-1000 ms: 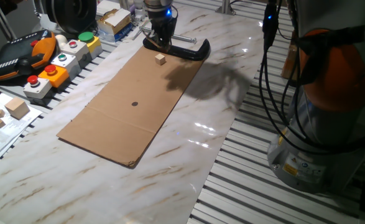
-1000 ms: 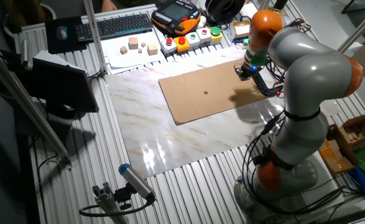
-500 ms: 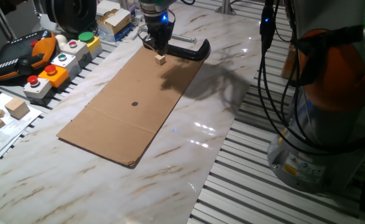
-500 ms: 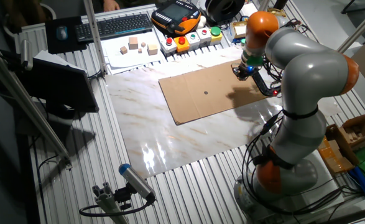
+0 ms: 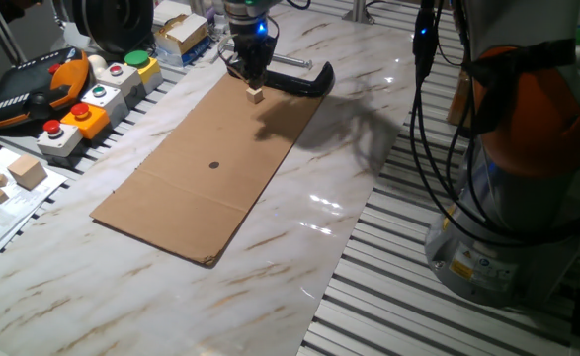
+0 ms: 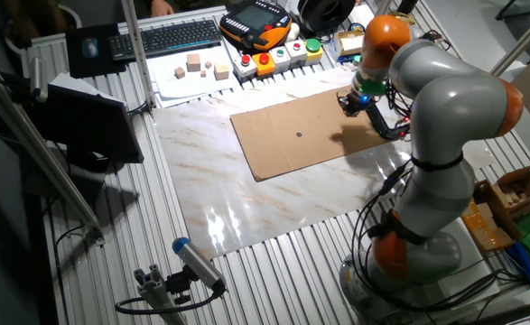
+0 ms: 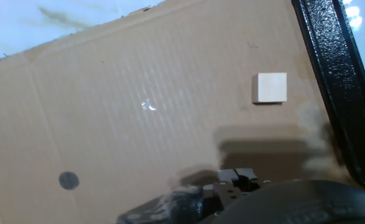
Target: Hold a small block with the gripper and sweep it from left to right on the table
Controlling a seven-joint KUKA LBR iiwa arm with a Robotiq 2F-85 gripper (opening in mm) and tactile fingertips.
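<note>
Hovered pincer (image 5: 249,71) just above small block (image 5: 256,95) lying loose on cardboard sheet (image 5: 206,168) atop table (image 5: 299,237), jaw opening indiscernible, nothing gripped; grasp and sweep both undone.

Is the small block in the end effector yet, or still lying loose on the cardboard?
Loose. The small block lies flat on the cardboard sheet, untouched, with the end effector above and beside it.

The orange and grey arm (image 6: 445,99) reaches out from its base and bends down at the wrist, pointing the black end effector (image 5: 251,77) straight downward, its blue light glowing; whether its fingers are apart or together cannot be told
</note>
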